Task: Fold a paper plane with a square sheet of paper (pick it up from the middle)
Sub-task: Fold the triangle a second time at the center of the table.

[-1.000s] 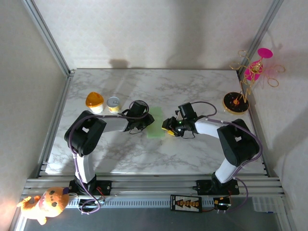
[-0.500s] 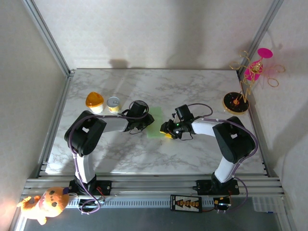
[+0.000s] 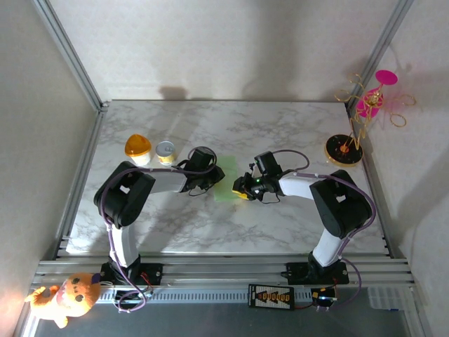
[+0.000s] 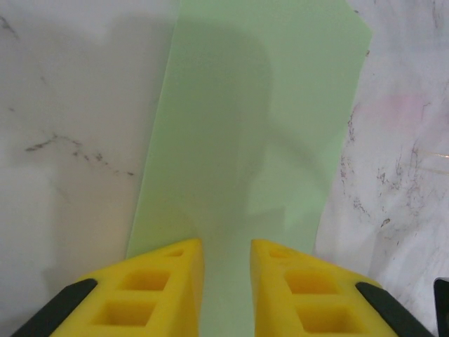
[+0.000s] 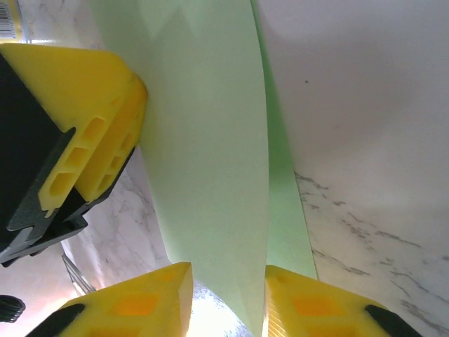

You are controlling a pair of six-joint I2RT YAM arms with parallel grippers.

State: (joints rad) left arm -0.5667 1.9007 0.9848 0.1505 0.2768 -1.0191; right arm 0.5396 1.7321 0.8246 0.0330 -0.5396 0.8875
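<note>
Left claw [image 4: 226, 247]: fingers a little apart, tips resting on the near end of the green paper [image 4: 259, 105]. The paper lies at the middle of the table [image 3: 295, 126], between the two arms, and is already narrowed to a strip.

Right claw [image 5: 221, 272]: fingers apart, straddling a raised, curved flap of the same sheet, not clamped on it.

Judgement: a lengthwise fold is in hand. Next, the right fingers need to nip the flap and lay it edge to edge while the left pins the sheet.
</note>
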